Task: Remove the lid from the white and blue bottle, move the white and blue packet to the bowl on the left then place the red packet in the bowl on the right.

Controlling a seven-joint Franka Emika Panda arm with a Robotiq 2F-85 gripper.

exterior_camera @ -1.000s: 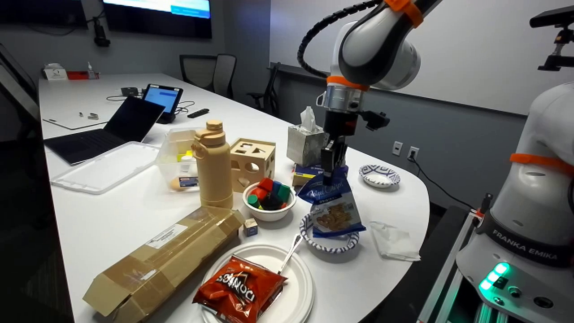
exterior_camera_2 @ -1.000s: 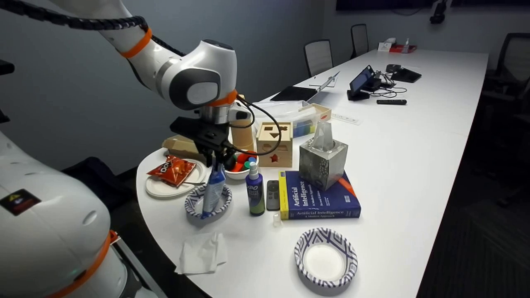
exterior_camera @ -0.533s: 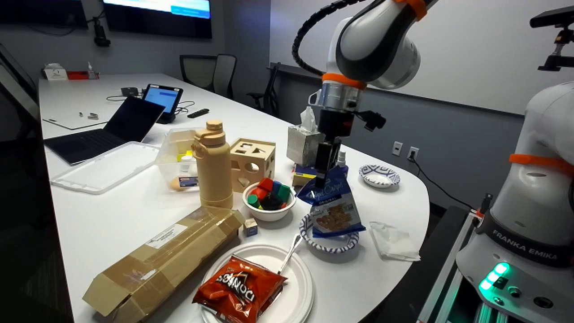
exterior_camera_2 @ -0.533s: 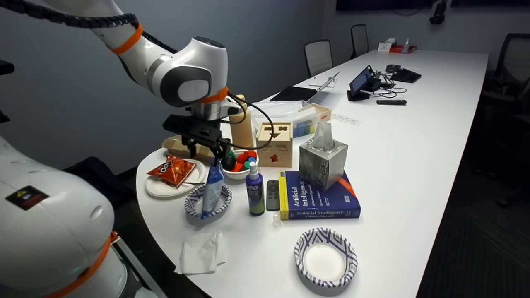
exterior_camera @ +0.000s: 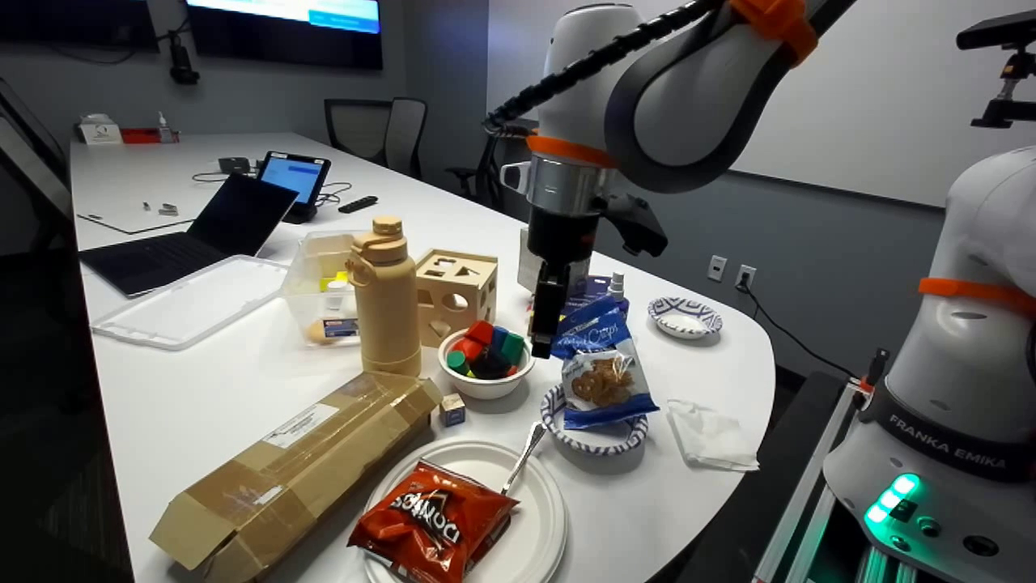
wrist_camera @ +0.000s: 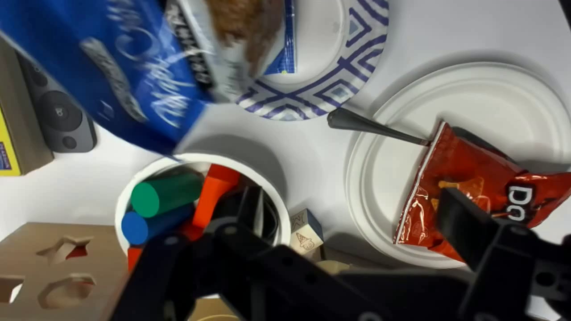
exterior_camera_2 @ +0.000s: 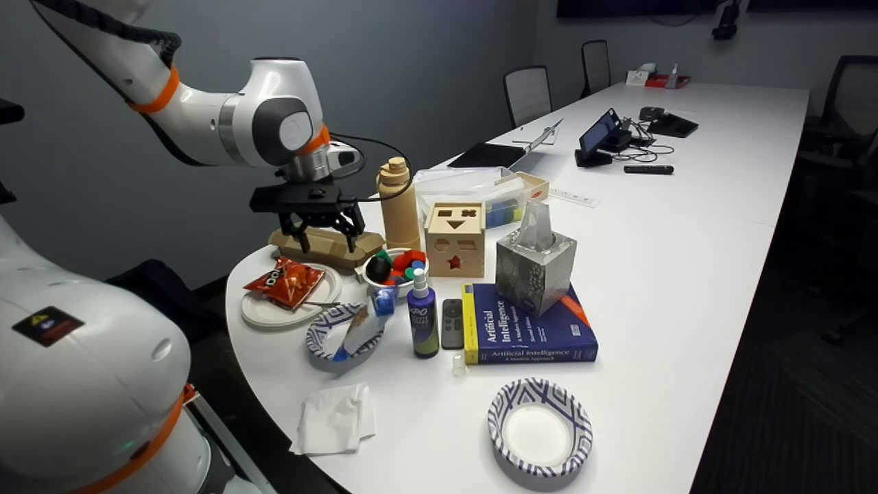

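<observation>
The white and blue packet (exterior_camera: 603, 376) leans in the left patterned bowl (exterior_camera_2: 319, 336), its top tipped toward the spray bottle. My gripper (exterior_camera_2: 329, 244) stands open above the table, apart from the packet, near the plate and the bowl of blocks. Nothing is between its fingers (wrist_camera: 464, 223) in the wrist view. The red packet (exterior_camera: 437, 518) lies on a white plate, partly behind one finger in the wrist view. The right patterned bowl (exterior_camera_2: 538, 432) holds nothing. The bottle (exterior_camera_2: 422, 319), blue-purple with a white nozzle, stands uncapped; a small clear lid (exterior_camera_2: 459, 366) lies beside the book.
A fork (exterior_camera: 526, 457) rests on the white plate (exterior_camera: 542, 551). Around the gripper are a bowl of blocks (exterior_camera: 486, 385), a small cube (exterior_camera: 452, 410), a cardboard box (exterior_camera: 299, 478), a tall tan bottle (exterior_camera: 387, 308) and a wooden shape box (exterior_camera_2: 454, 240). A tissue box (exterior_camera_2: 535, 271) sits on a book.
My gripper has opened, let go of the white and blue packet and moved away toward the red packet's side. The packet's top has sagged toward the spray bottle.
</observation>
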